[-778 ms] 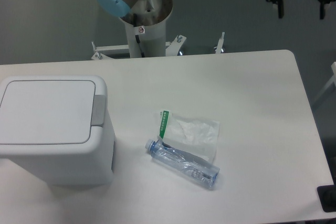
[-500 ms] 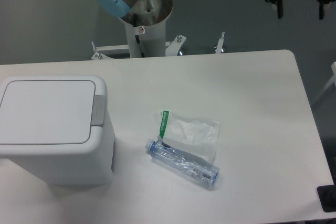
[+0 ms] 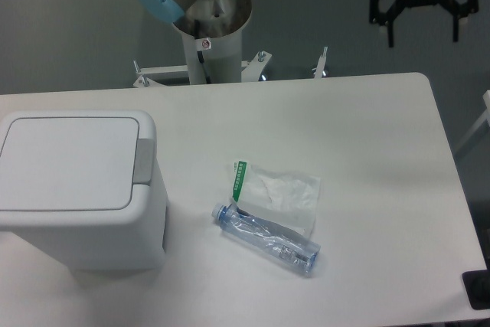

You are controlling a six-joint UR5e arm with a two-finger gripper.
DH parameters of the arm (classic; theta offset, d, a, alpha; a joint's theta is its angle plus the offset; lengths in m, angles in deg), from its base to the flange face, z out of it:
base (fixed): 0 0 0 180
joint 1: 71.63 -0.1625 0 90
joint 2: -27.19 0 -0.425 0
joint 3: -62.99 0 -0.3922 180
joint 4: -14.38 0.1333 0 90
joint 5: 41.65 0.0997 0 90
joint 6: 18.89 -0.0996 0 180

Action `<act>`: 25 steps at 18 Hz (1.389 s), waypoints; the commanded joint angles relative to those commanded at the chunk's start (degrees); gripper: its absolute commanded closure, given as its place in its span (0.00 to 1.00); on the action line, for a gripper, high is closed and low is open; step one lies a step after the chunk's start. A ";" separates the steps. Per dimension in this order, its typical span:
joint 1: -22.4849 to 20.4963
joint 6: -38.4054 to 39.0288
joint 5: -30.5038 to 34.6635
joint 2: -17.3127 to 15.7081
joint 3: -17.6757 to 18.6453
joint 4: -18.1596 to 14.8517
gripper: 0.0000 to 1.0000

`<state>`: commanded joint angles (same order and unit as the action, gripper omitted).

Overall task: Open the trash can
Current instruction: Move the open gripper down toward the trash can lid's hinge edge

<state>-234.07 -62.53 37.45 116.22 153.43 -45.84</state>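
The trash can (image 3: pixel 76 189) is a big white boxy bin at the table's left side. Its flat lid (image 3: pixel 65 162) lies shut, and a grey push-button strip (image 3: pixel 143 161) runs along the lid's right edge. My gripper (image 3: pixel 422 34) hangs high at the upper right, beyond the table's far edge and far from the can. Its black fingers (image 3: pixel 390 30) point down and stand wide apart, with nothing between them.
A clear plastic bottle (image 3: pixel 266 240) lies on its side in the middle of the table, partly on a clear plastic bag (image 3: pixel 279 195) with a green strip. The arm's base column (image 3: pixel 213 32) stands behind the table's far edge. A dark object (image 3: pixel 478 290) sits at the table's lower right corner.
The gripper has shifted a little to the left and slightly down. The blue cap on the arm's joint also moved slightly left. The trash can, bottle and bag have not moved.
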 joint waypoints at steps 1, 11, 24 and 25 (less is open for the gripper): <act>1.85 4.57 0.00 0.09 -0.09 1.15 0.00; 14.34 30.00 0.00 2.46 -0.18 5.55 0.00; 25.77 42.85 -7.56 6.94 0.61 7.13 0.00; 26.38 42.85 -7.56 7.12 0.70 7.13 0.00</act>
<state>-207.69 -19.68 29.89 123.34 154.13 -38.70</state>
